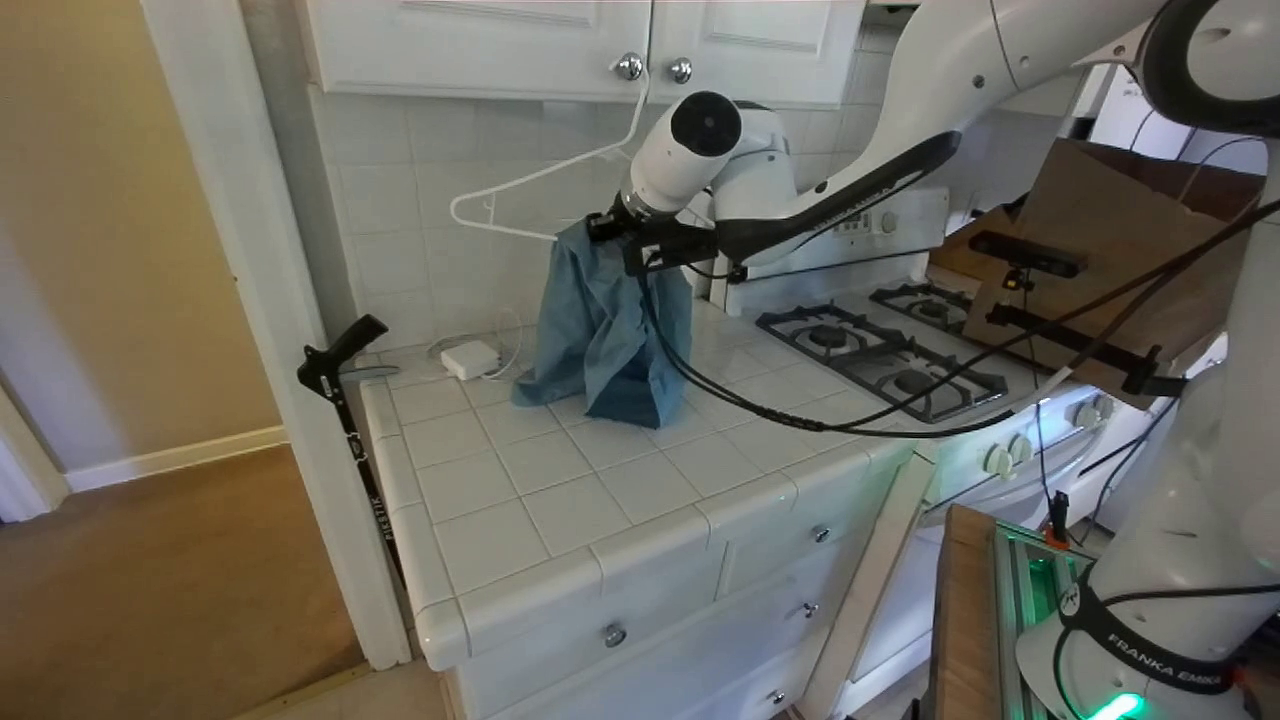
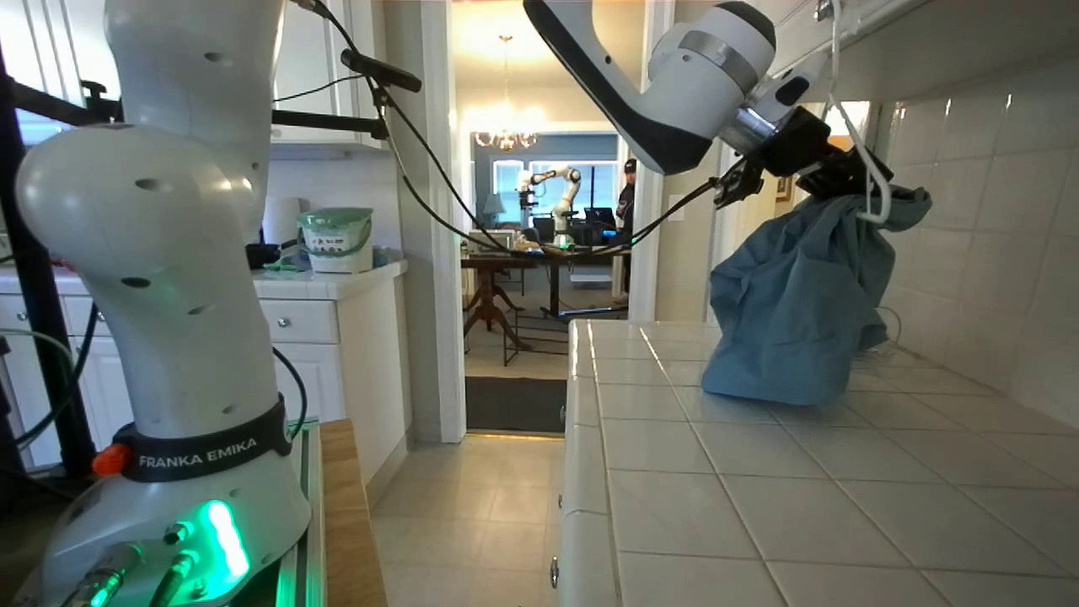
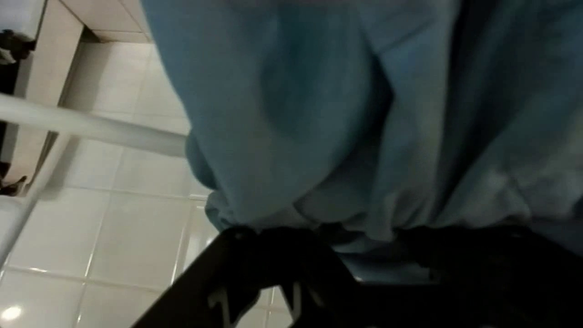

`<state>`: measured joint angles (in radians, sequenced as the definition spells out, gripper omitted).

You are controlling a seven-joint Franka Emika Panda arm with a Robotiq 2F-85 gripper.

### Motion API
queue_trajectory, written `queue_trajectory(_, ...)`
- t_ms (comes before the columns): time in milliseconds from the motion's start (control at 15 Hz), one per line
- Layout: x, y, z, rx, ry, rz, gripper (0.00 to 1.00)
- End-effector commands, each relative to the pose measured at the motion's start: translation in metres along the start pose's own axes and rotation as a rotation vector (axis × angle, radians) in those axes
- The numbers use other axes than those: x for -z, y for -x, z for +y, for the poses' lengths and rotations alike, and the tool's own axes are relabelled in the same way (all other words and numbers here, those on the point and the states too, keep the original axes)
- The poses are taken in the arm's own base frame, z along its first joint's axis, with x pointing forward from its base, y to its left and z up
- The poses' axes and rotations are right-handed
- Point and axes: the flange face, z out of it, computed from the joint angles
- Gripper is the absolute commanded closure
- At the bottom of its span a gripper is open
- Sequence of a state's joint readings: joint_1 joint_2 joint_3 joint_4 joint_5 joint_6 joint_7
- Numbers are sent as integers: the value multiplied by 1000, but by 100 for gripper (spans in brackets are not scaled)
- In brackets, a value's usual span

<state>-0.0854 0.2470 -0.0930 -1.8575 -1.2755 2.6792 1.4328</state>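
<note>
A blue cloth (image 1: 615,340) hangs over the white tiled worktop (image 1: 500,530), reaching down to it or nearly so, and the hand (image 3: 371,248) pinches its upper part, folds bunched in the grip. One white hanger (image 3: 91,126) runs into the cloth (how far, the fabric hides), its hook at a cupboard knob (image 1: 629,66). Two containers show: a brown cardboard box (image 1: 1130,220) by the stove (image 1: 960,345), inside mostly out of sight, and, on a second worktop (image 2: 362,282) in an exterior view, a white tub (image 2: 337,253) whose green lid (image 2: 335,219) hides the inside. Two cupboard doors (image 1: 490,40) sit above, four drawer knobs (image 1: 614,634) below, and three burners (image 1: 828,336) show on the stove. One white device (image 1: 470,358) lies near the cloth; one black reaching tool (image 1: 320,372) leans at the worktop's end, by the door frame (image 1: 255,250). Black cables (image 1: 820,427) loop from the hand across the worktop and stove, and a black camera (image 1: 1030,255) stands in front of the box.
</note>
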Motion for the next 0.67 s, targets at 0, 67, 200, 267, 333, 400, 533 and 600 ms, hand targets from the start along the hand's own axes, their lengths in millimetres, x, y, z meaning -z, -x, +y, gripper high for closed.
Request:
queue_trajectory(0,2,-1,17,59,69,-47,78)
queue_trajectory(67,3,-4,19,73,81,-42,84)
queue_trajectory(200,7,-6,21,95,84,-17,98)
queue_trajectory(267,9,-8,21,91,75,-5,100)
queue_trajectory(333,11,-9,20,90,71,13,100)
queue_trajectory(400,15,-10,20,84,69,30,100)
queue_trajectory(533,22,-11,21,78,67,47,100)
queue_trajectory(600,28,-12,21,79,58,60,100)
